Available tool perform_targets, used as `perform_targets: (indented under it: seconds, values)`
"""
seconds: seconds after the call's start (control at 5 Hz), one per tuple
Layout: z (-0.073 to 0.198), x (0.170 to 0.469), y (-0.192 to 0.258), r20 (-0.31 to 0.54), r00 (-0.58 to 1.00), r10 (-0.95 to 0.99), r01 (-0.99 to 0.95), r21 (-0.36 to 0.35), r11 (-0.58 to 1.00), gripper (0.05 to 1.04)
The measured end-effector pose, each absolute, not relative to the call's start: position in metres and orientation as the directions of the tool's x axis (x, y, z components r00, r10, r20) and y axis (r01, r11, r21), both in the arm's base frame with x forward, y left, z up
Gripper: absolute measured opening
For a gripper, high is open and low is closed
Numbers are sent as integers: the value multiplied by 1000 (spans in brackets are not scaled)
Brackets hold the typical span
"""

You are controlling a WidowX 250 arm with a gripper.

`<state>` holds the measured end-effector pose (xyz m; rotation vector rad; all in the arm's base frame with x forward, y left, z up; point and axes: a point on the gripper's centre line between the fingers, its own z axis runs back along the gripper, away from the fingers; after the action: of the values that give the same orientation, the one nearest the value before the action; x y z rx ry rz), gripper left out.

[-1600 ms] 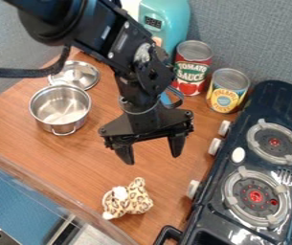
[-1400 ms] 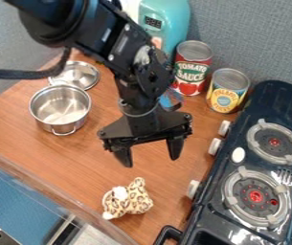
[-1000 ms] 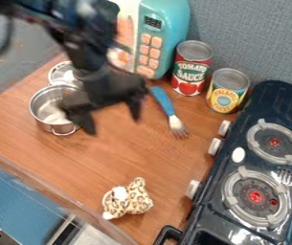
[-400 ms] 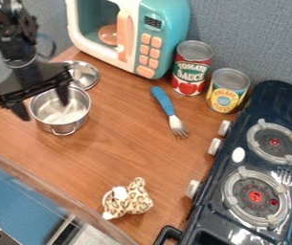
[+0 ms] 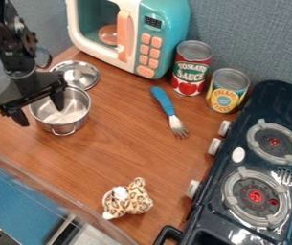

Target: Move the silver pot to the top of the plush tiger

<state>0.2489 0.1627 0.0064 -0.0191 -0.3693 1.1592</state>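
Note:
My gripper (image 5: 43, 116) hangs at the left with its fingers spread open. One finger is over the inside of the silver pot (image 5: 63, 125), and the other is outside, left of its rim. Whether either touches the pot I cannot tell. The pot stands upright on the wooden counter. The plush tiger (image 5: 130, 198), spotted tan with a white patch, lies near the counter's front edge, below and to the right of the pot.
A silver lid (image 5: 79, 73) lies behind the pot. A teal toy microwave (image 5: 164, 24), a red can (image 5: 191, 69) and a yellow can (image 5: 227, 91) stand at the back. A blue-handled fork (image 5: 165, 106) lies mid-counter, and a dark stove (image 5: 266, 139) fills the right side.
The gripper has moved left from the middle of the counter to the pot, most recently shifting slightly lower. Pot and tiger have stayed put.

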Motion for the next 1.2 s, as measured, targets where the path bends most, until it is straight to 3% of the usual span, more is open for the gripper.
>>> perform_targets:
  seconds: [0.4,0.6,1.0,1.2]
  values:
    - [-11,262,171,297,294,909,-902,-228,366,1001]
    - [-14,268,172,284,273,919,-908,-239,344,950]
    - [-12,269,173,264,276,924,-902,-262,344,371]
    - [-13,269,173,258,277,926,-902,-263,343,151]
